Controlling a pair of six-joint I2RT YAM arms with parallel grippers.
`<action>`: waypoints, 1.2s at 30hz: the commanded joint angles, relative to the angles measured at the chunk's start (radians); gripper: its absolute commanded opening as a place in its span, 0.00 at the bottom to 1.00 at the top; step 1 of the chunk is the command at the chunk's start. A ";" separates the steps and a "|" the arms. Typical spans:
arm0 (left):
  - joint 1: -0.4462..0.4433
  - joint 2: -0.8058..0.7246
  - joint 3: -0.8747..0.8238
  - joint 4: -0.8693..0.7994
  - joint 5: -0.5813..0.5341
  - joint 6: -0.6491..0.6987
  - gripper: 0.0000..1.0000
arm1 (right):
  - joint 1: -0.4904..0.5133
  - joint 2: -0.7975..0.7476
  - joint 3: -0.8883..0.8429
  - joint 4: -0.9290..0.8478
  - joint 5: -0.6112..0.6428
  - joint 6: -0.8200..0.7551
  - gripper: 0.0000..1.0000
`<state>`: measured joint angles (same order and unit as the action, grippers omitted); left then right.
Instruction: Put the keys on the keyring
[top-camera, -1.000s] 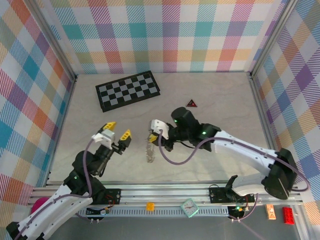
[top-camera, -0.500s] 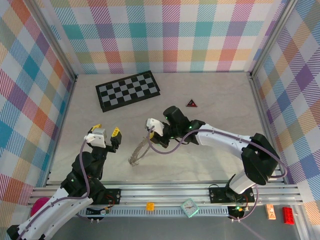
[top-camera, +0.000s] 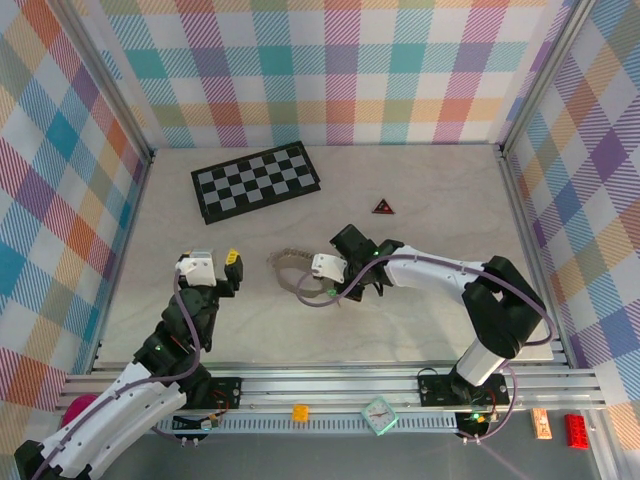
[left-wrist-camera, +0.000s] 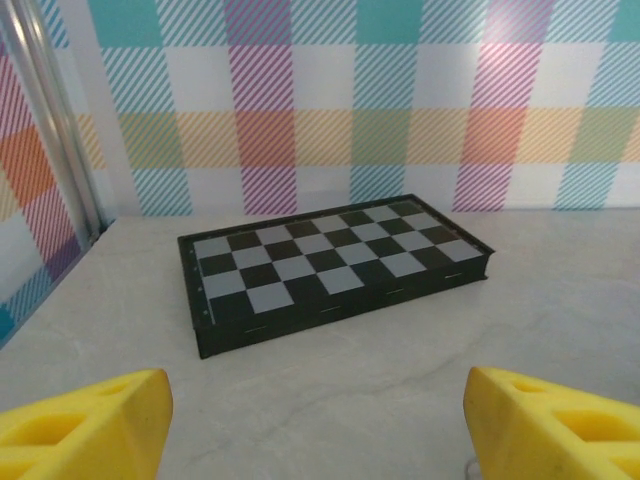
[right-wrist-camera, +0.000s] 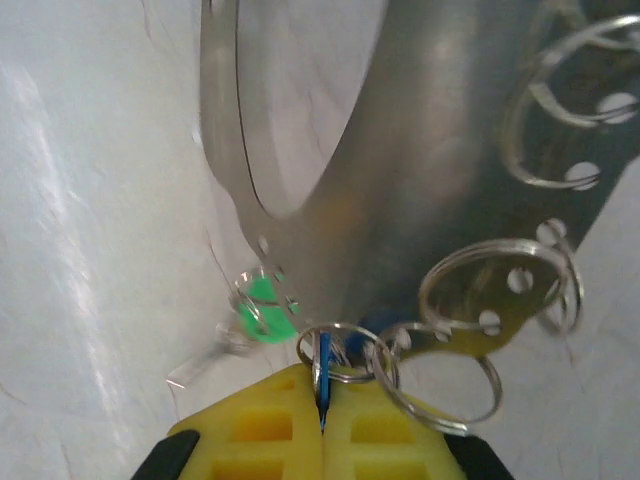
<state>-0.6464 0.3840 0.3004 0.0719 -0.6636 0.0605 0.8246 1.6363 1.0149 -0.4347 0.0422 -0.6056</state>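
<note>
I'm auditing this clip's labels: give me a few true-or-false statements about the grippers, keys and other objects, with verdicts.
1. The left gripper is open with nothing between its fingers. True.
2. The green plastic-headed key sits in the left gripper. False: it is beside the rings of the silvery metal chain, just ahead of the right gripper.
3. The right gripper is shut on the blue plastic-headed key. True.
4. The dark red-edged triangle lies on the black-and-white checkerboard. False: it lies on the bare table, apart from the board.
</note>
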 joint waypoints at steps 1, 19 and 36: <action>0.034 0.020 -0.015 0.052 0.003 -0.044 0.77 | -0.004 0.010 -0.019 -0.075 0.093 -0.033 0.00; 0.112 0.084 -0.027 0.042 0.055 -0.096 0.77 | -0.140 0.139 0.074 -0.262 0.330 -0.036 0.07; 0.309 0.454 0.036 0.206 0.208 -0.070 1.00 | -0.519 -0.360 -0.233 0.336 -0.097 0.378 0.68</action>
<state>-0.3882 0.7921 0.2916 0.2161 -0.5171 -0.0071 0.4191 1.4063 0.8909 -0.3794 0.1467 -0.4614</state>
